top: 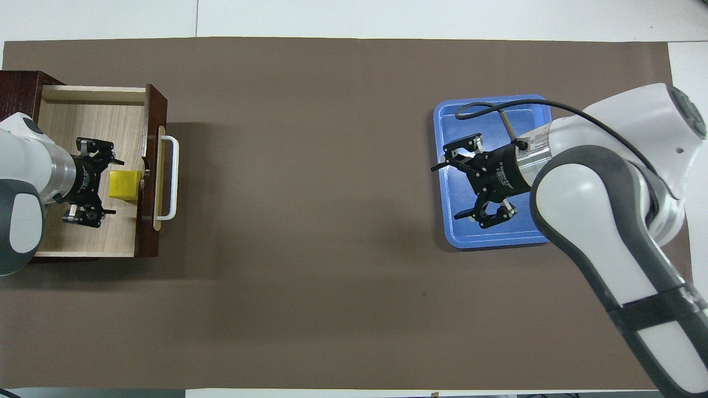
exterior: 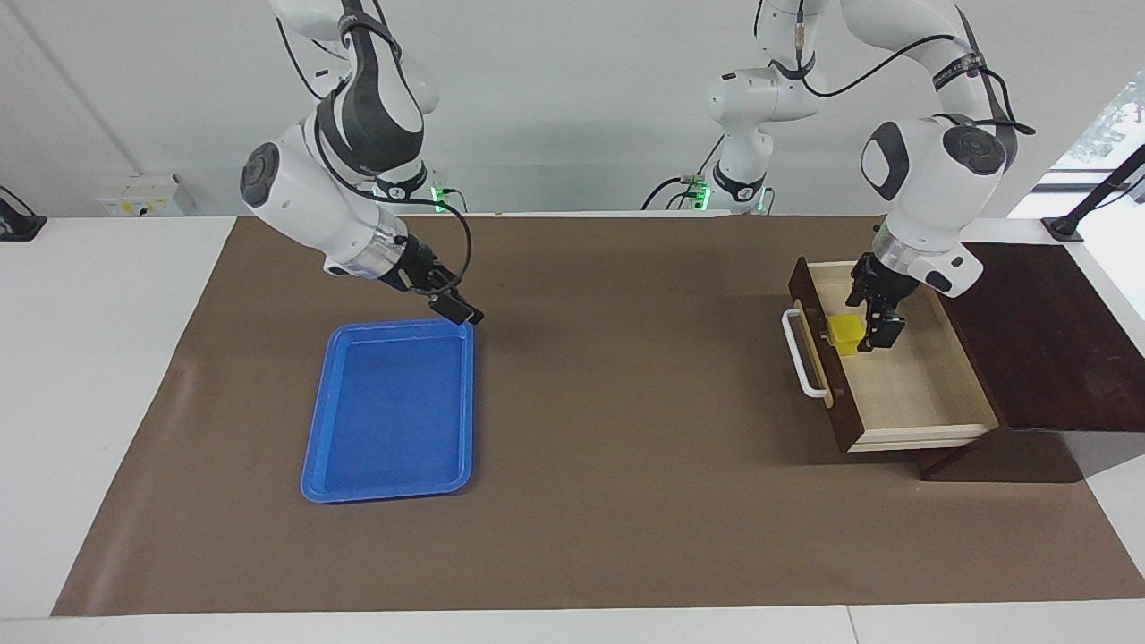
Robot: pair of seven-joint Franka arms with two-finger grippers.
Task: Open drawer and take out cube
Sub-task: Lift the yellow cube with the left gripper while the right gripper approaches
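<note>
The drawer [exterior: 912, 385] stands pulled out of its dark wooden box [exterior: 1038, 340] at the left arm's end of the table, its white loop handle [exterior: 801, 353] facing the table's middle. The yellow cube [exterior: 843, 333] rests on the drawer floor close to the dark front. My left gripper [exterior: 872, 317] is down inside the drawer, open, with the cube at its fingertips; I cannot tell if they touch. In the overhead view the left gripper [top: 107, 185] has its fingers spread either side of the cube [top: 123, 184] in the drawer [top: 83, 119]. My right gripper [exterior: 456, 306] is open and empty.
A flat blue tray [exterior: 389, 411] lies on the brown mat toward the right arm's end. The right gripper [top: 451, 188] hovers over the blue tray's [top: 498, 235] edge toward the table's middle. The brown mat [exterior: 626, 376] covers most of the table.
</note>
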